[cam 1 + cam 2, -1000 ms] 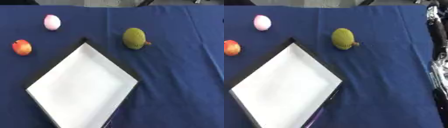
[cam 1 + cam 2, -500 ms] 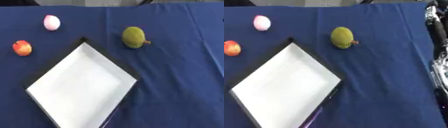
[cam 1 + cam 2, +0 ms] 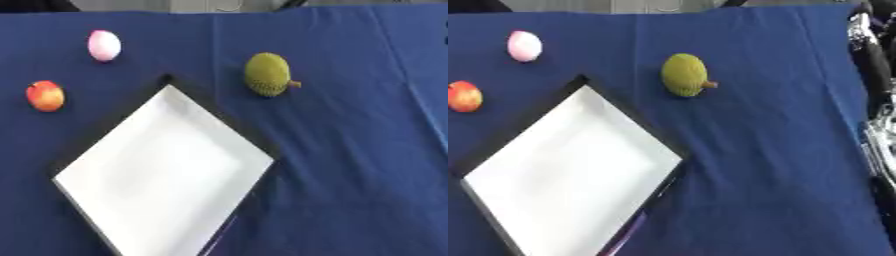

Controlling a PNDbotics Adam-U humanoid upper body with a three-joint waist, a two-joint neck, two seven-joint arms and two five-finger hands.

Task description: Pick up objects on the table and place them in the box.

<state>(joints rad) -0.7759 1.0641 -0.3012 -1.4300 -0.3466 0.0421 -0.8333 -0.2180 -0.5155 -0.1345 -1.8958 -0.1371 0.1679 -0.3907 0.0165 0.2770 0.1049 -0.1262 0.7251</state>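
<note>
A table point(image 3: 350, 165) covered in a dark blue cloth fills both views. On it lies a shallow box point(image 3: 166, 172) with a white inside and black walls, turned so that its corners point far, near, left and right like a diamond. Its far corner sits about mid-table and its near part runs off the bottom edge of the picture. The box holds nothing.

Three objects rest on the cloth outside the box. A yellow-green, rough-skinned oval fruit point(image 3: 267, 74) with a short brown stem pointing right lies to the far right of the box's far corner, apart from the box. A pale pink, egg-shaped object point(image 3: 104, 45) lies at the far left of the table, well apart from the green fruit. A red-and-orange round fruit point(image 3: 45, 95), like an apple or peach, lies nearer and further left, close to the left edge and beside the box's far-left wall without touching it.

In the right eye view, black and silver parts of the robot's right arm point(image 3: 874, 90) run along the right edge, from the far corner down toward the near side. Neither hand can be made out in either view, so whether they are released or clenched cannot be told.
</note>
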